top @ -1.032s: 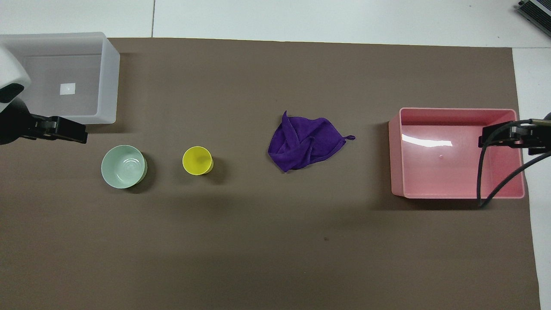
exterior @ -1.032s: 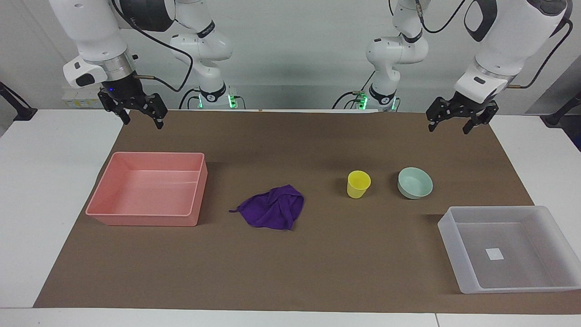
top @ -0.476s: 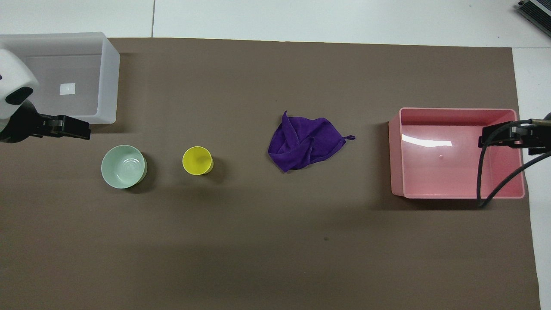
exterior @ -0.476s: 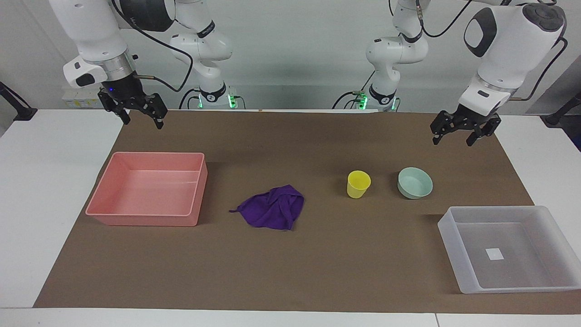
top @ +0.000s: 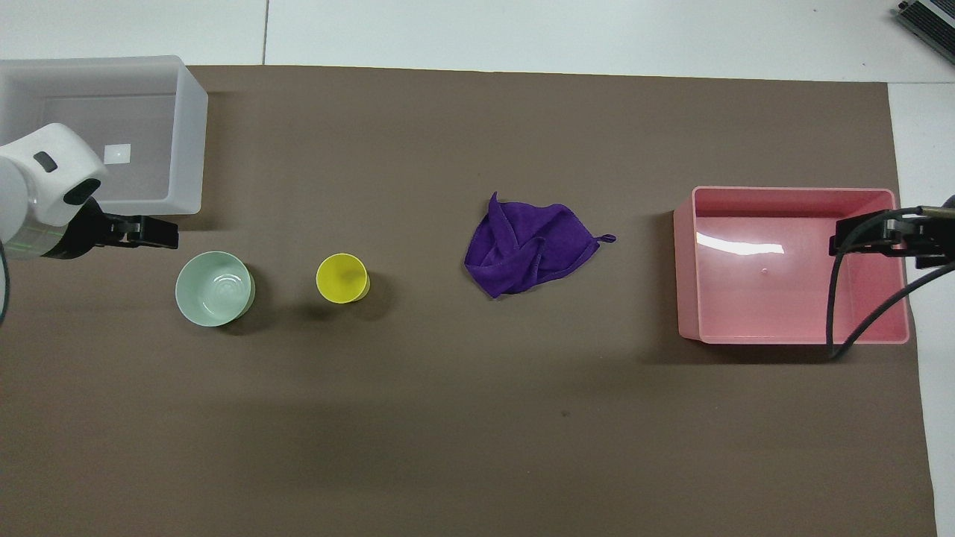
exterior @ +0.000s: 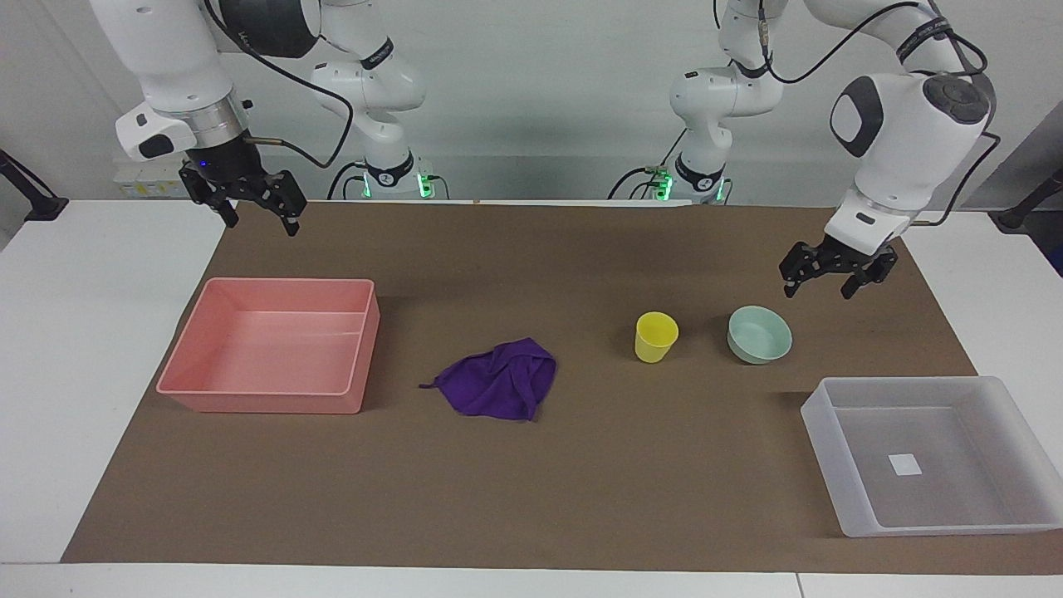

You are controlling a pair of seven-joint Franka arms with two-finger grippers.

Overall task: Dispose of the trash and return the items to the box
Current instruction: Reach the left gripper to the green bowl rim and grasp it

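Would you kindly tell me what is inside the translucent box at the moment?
The translucent box holds nothing except a small white square mark on its bottom. In the overhead view the left arm covers one corner; the facing view shows that corner bare.

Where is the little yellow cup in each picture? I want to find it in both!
Facing view: the small yellow plastic cup stands right of the middle, upright on the brown mat.
Overhead view: the same cup sits left of the middle, seen from above as a yellow circle.
Shared landmark: in both views it stands between the shallow mint-green bowl and the crumpled deep-purple cloth rag.
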